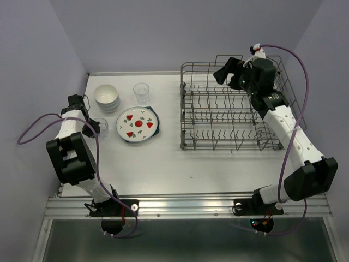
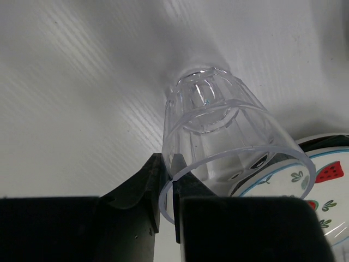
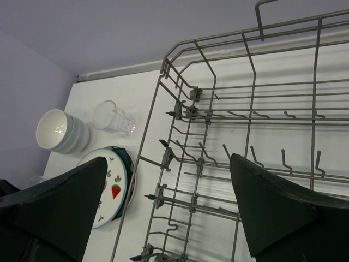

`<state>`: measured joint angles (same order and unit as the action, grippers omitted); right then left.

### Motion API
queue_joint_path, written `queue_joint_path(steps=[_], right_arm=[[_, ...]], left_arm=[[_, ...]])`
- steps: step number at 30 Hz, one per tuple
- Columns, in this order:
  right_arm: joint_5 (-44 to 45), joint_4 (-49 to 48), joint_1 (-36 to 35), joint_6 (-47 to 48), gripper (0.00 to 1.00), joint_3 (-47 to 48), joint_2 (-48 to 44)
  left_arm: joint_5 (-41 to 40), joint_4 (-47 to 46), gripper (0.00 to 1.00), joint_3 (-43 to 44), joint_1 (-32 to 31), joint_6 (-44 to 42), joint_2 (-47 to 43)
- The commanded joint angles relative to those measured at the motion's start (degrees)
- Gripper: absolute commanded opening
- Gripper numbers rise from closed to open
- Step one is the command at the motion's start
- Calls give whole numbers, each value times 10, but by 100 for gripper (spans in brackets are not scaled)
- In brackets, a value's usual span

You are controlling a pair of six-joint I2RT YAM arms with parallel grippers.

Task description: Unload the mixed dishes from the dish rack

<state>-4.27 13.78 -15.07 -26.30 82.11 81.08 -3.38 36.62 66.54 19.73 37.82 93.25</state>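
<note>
My left gripper is shut on the rim of a clear glass tumbler, one finger inside and one outside, as the left wrist view shows. The tumbler is upright with its base at the table, just left of the strawberry plate. That plate lies on the dark teal plate. A stack of white bowls and a second tumbler stand behind. The grey wire dish rack holds no dishes. My right gripper hangs open and empty over the rack's far side.
The rack's taller wire section rises at its back, beside my right arm. The wall runs close behind the bowls and the rack. The right wrist view also shows the bowls, the second tumbler and the strawberry plate.
</note>
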Motion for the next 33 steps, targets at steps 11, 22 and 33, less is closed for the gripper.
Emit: queue_joint_path(steps=[11, 22, 33], right_arm=[[38, 4, 0, 30, 100, 38, -36], [132, 15, 0, 69, 100, 47, -57], [334, 70, 46, 16, 100, 2, -86]], left_arm=[[20, 4, 87, 49, 7, 1, -28], [-25, 52, 99, 139, -63, -20, -193], [-87, -32, 99, 164, -379, -35, -194]])
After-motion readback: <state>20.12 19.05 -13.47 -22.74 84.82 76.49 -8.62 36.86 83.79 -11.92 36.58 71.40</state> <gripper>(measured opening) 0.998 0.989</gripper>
